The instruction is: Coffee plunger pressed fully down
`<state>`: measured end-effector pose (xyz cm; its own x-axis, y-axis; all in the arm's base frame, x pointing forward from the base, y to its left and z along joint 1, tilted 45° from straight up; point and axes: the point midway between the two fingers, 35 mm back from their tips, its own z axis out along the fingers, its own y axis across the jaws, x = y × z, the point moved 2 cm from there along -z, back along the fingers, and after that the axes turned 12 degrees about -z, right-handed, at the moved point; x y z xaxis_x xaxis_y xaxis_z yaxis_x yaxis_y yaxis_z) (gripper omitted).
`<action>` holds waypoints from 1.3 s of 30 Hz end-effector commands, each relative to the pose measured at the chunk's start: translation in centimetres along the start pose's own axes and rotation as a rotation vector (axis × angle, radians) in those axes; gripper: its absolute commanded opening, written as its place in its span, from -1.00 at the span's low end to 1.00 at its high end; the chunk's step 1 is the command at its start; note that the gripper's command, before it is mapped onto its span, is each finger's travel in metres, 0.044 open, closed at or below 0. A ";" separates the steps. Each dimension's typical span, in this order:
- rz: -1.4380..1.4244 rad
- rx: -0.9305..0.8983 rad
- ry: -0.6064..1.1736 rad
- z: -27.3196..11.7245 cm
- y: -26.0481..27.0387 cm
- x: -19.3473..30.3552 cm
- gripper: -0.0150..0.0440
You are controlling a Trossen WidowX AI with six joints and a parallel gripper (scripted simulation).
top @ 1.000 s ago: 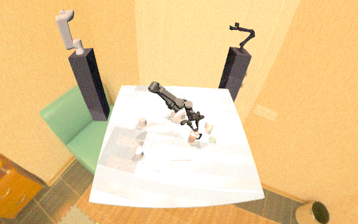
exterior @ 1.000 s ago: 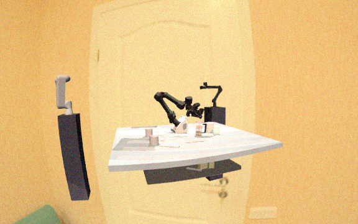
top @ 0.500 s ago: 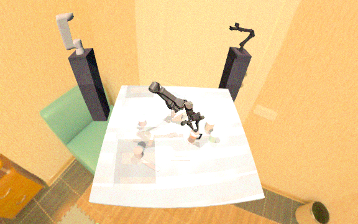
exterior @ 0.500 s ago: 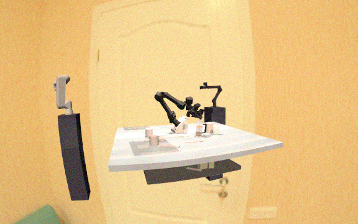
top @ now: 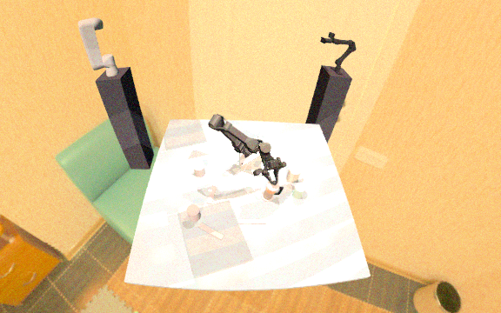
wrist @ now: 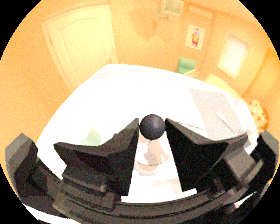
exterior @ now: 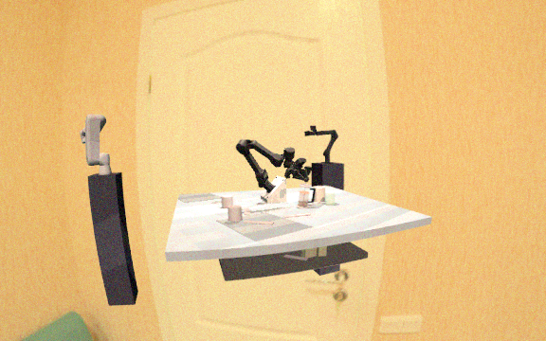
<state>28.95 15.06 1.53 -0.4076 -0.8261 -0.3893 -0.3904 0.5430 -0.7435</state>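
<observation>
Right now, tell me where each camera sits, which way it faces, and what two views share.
Top: high above, looking down on the white table; the whole black arm shows.
Exterior: off to one side, near table height; arm in profile.
Wrist: on the arm, looking along the pincer, shut on the round black plunger knob.
Top and exterior share the pale cylindrical coffee press under the pincer.
</observation>
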 end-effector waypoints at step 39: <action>-0.004 0.001 0.006 0.2 0.1 0.0 1.00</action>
<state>29.07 15.02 1.43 -0.4118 -0.8281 -0.3803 -0.3881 0.5369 -0.7491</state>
